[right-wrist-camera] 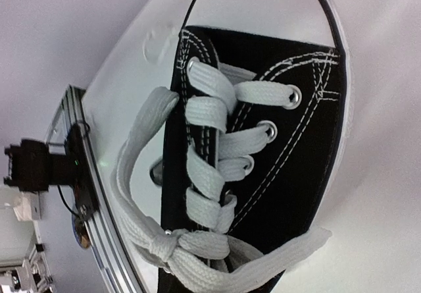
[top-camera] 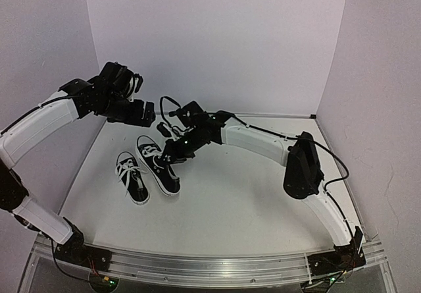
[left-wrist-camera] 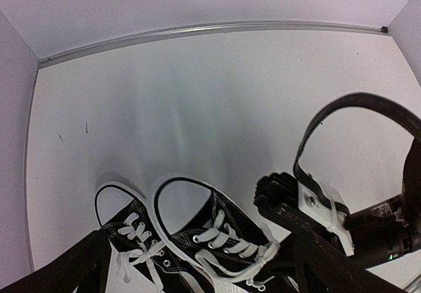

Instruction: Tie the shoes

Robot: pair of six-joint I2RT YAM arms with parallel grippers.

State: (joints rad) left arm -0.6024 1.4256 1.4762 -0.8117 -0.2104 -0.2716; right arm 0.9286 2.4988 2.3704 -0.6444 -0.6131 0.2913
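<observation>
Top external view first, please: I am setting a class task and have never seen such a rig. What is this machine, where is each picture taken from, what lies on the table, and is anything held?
The machine is two robot arms bolted at the near edge of a white table. The top external picture looks down from above and behind them. The other two pictures come from a camera on each wrist.

On the table lies one of a pair of small black shoes: the left shoe, as seen from above.

The left hand hangs above them, open and empty. The right hand holds the right shoe up off the table, so its wrist picture shows that shoe's white laces close up.
</observation>
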